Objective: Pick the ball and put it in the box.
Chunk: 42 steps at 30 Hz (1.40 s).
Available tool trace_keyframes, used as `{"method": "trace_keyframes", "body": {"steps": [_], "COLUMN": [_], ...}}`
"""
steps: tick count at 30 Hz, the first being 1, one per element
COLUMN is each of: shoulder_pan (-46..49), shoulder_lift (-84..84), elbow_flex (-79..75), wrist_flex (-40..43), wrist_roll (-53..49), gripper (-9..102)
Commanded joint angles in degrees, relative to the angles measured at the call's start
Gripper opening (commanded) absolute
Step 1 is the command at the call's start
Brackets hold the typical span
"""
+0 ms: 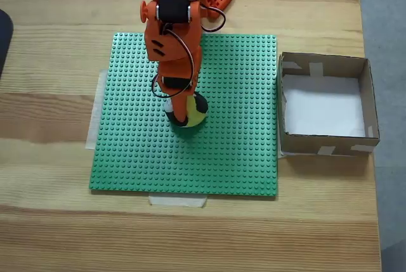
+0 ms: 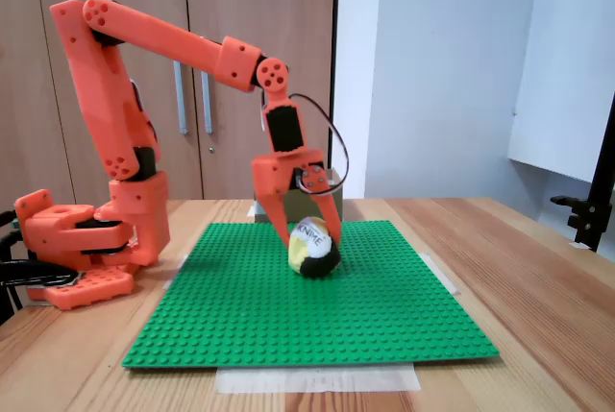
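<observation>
Gripper (image 2: pixel 309 239) seemingly pinching ball (image 2: pixel 315 248) on green studded mat (image 1: pixel 228 151), box (image 1: pixel 366 104) well apart

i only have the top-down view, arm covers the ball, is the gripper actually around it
Observer: Yes. In the side fixed view the gripper has its fingers on either side of the ball.
Operator: is the ball lifted yet
Observer: No, from the side it sits on the green baseplate.
Operator: are the jaws tight on it
Observer: Cannot tell; from the side, one orange finger runs down the ball's left side, and the other runs down its right.
Operator: where's the box from there
Observer: Behind the arm, a grey-brown corner of the box shows past the gripper.
</observation>
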Motion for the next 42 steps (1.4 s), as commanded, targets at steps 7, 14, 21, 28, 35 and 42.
{"method": "trace_keyframes", "body": {"steps": [7, 14, 21, 28, 35, 42], "shoulder_pan": [0.3, 0.6, 0.6, 0.0, -3.2, -9.7], "shoulder_lift": [4.5, 5.4, 5.5, 5.5, 5.5, 5.5], "elbow_flex": [-0.7, -1.5, -6.7, -12.7, -21.9, -32.3], "wrist_flex": [-0.4, -0.4, 2.0, 5.0, 10.0, 14.9], "wrist_roll": [-1.1, -0.9, -0.4, -0.1, 1.4, 3.7], "gripper": [11, -1, -1, -1, -1, -1]}}
